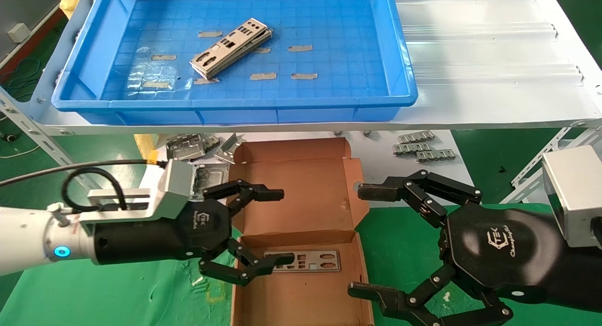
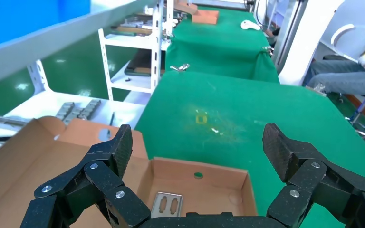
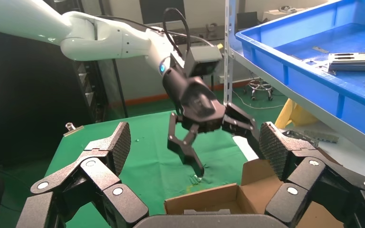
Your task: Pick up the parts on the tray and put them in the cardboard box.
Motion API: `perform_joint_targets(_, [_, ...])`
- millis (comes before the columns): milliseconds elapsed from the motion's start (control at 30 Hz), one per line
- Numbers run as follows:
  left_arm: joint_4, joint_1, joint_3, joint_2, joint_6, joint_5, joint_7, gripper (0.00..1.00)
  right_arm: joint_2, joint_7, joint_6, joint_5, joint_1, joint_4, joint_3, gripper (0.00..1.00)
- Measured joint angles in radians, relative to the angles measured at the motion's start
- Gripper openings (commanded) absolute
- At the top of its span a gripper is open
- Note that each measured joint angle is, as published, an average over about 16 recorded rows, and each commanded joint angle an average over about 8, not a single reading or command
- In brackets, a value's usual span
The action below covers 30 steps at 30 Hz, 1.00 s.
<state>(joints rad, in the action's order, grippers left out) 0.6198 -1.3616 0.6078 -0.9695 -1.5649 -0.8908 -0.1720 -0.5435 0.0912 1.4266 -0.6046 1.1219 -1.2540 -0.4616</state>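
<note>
A small stack of flat silver-grey punched plates lies in the blue tray on the upper shelf; it also shows in the right wrist view. The open cardboard box sits below on the green cloth, with one plate lying flat on its floor; an end of that plate shows in the left wrist view. My left gripper is open and empty over the box's left side. My right gripper is open and empty at the box's right edge.
Bent grey brackets lie on the white lower shelf behind the box's left corner, and small ribbed strips lie behind its right. A slotted white rack leg stands at the right. Green cloth surrounds the box.
</note>
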Motion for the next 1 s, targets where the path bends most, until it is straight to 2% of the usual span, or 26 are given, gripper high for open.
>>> perform_joint_targets(1000, [0.551,0.238,-0.272,0.297,0.057,0.133,0.299,1.00,0.000,0.000,0.000,0.000,0.000,0.000,0.000,1.00])
